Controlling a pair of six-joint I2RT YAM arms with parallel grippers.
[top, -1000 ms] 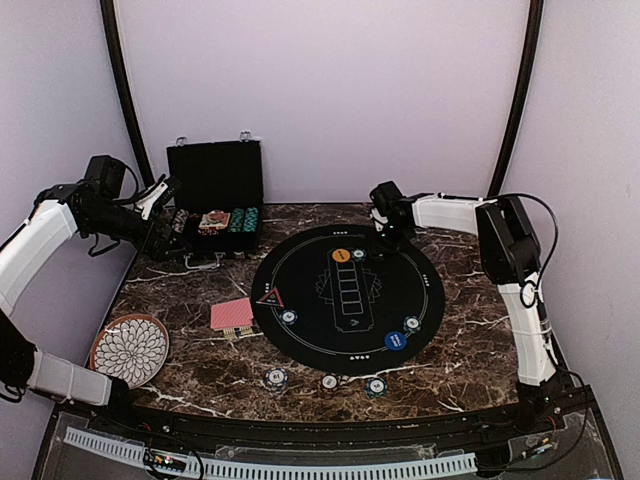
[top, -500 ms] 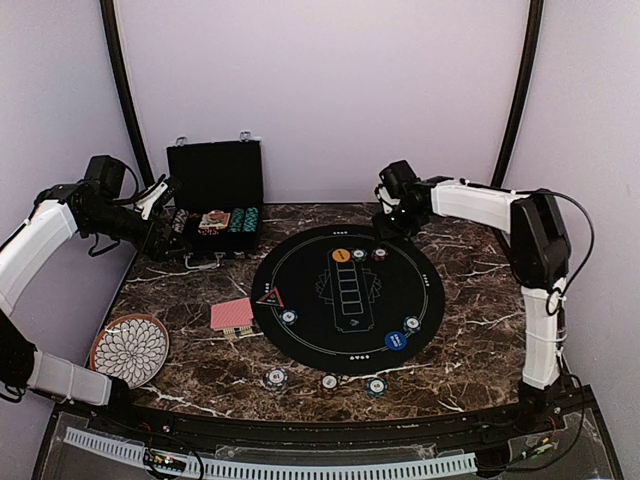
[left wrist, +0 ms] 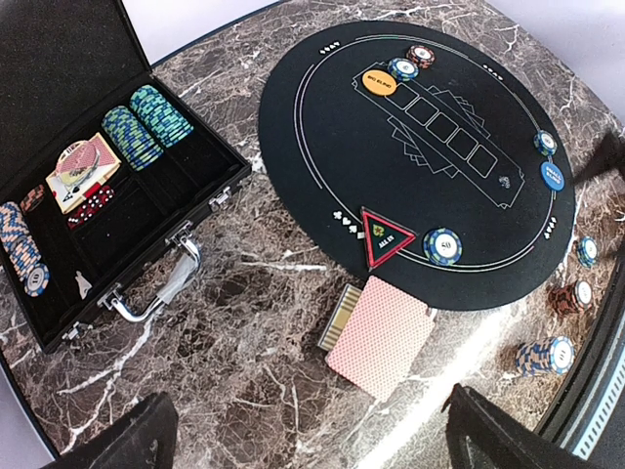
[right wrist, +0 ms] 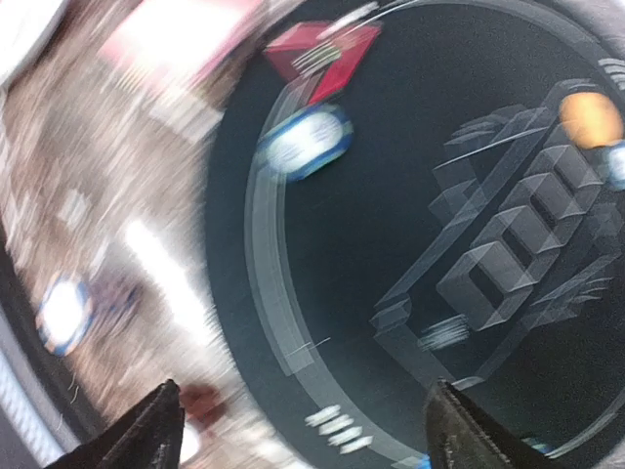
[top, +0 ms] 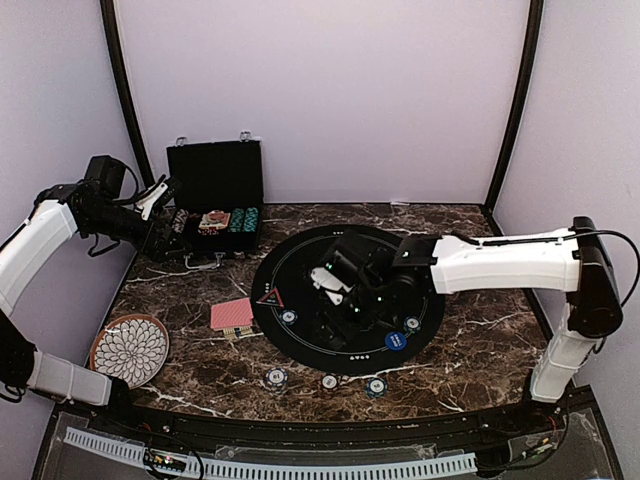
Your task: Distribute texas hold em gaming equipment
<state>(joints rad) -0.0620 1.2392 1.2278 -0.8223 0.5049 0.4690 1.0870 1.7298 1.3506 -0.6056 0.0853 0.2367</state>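
2 chip rows (left wrist: 146,122) in case (left wrist: 210,181); cards (left wrist: 381,335) beside mat (left wrist: 322,127)

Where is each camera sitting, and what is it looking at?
Top external: high behind the arms, looking down at the whole table; both arms show, with the right pincer over the round black mat.
Left wrist: on the left arm, looking down at the black case, the mat and the red-backed cards; its dark fingertips show.
Right wrist: low over the mat, blurred; its fingertips show.
Shared: the triangle marker appears in all three views.
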